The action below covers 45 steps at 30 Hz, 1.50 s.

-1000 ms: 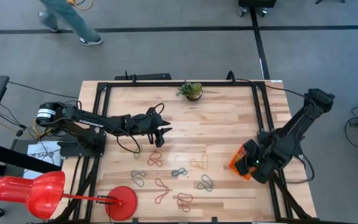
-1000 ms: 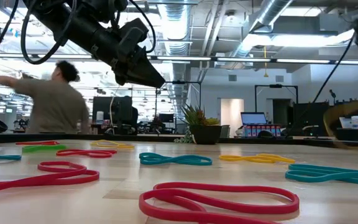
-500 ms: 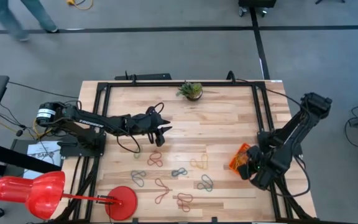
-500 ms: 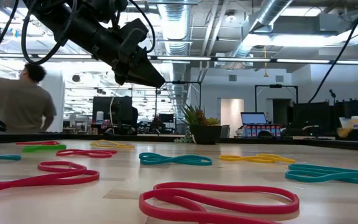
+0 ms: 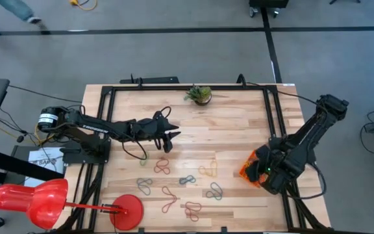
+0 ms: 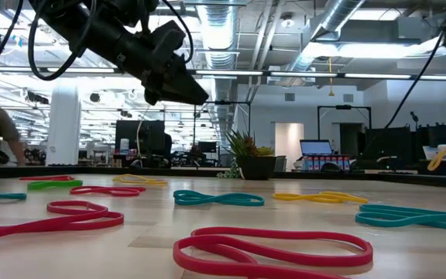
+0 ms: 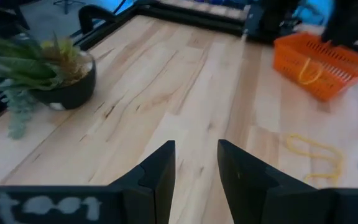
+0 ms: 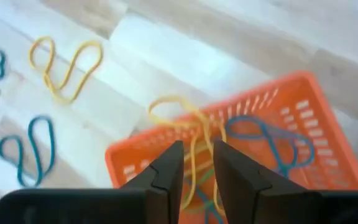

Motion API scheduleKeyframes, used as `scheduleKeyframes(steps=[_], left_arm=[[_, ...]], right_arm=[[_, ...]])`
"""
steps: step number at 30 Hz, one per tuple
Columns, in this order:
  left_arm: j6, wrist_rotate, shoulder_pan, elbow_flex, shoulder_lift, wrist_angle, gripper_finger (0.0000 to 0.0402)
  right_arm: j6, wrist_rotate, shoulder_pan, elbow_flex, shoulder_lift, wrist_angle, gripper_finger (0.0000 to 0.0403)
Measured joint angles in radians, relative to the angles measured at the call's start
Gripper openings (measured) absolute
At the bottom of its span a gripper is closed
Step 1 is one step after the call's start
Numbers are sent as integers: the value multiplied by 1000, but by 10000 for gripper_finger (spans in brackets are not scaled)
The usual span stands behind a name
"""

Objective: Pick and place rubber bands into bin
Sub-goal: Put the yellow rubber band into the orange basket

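The wooden table [image 5: 239, 123] carries scattered rubber bands [image 5: 187, 179] near its front. The orange bin [image 8: 303, 118] sits at the right edge — right gripper [image 8: 196, 163] above it, fingers slightly parted, a yellow band [image 8: 191, 121] draped over the rim. Left gripper [image 7: 196, 165] hovers mid-table — parted, empty.

Bin [image 5: 250, 168]: table's [image 5: 239, 130] right edge, under my right gripper [image 5: 263, 170]. Rubber bands [image 5: 187, 180]: table's near middle, left of bin. Potted plant [image 5: 200, 95]: far edge. My left gripper [image 5: 171, 138]: left of centre, raised.
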Motion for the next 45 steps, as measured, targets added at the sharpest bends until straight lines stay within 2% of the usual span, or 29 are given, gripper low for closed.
scheduleKeyframes(steps=[5,8,11,18,24,33,41,45], left_arm=[[-4,100,-1,0,0,15,109],[-4,102,0,0,0,7,109],[-2,102,0,0,0,4,109],[0,117,0,0,0,-1,109],[0,120,0,0,0,1,109],[0,119,0,1,0,6,109],[0,117,0,1,0,6,109],[-1,117,0,1,0,6,109]], right_arm=[[-172,-14,-108,0,21,78,81],[-311,-50,-150,0,46,199,81],[-389,-54,-180,0,70,232,81],[-428,-108,-236,0,123,151,81],[-477,-201,-262,0,126,162,81],[-478,-212,-267,3,126,155,81],[-524,-226,-267,114,126,100,81],[-538,-235,-265,120,128,102,81]])
